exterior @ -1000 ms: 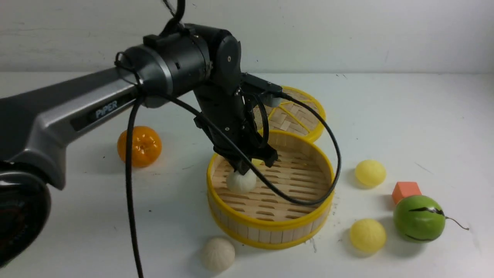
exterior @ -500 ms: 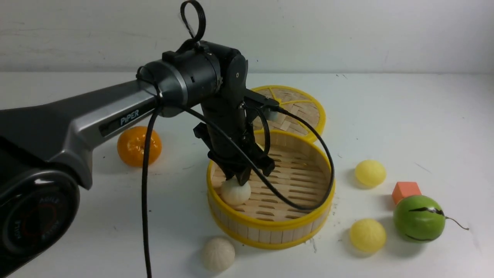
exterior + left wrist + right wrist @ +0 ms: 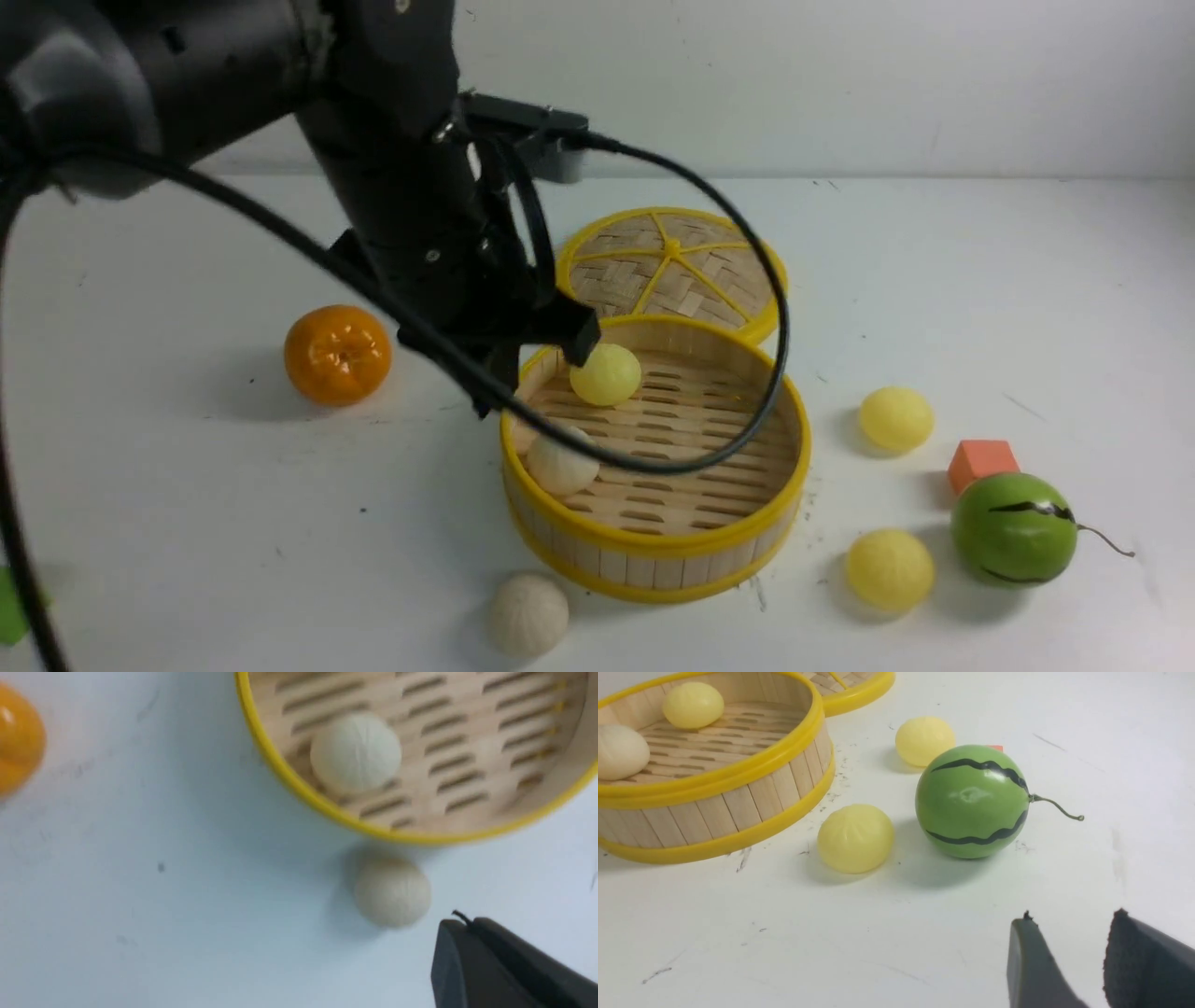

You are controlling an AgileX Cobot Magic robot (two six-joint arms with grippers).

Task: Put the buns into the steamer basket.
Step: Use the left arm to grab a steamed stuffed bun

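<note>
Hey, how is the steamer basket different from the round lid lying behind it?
The steamer basket is deep, with an upright slat wall; the lid lies flat. The basket's floor is slotted slats; the lid's face is woven, with yellow spokes. The basket holds a pale yellow bun and an off-white bun; no bun shows on the lid. Both are round, pale wood, yellow-rimmed.

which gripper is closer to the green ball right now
Right. The right gripper has the green ball just ahead of it, with only bare table between. The left gripper hangs over the steamer basket's left rim, the whole basket between it and the ball.
</note>
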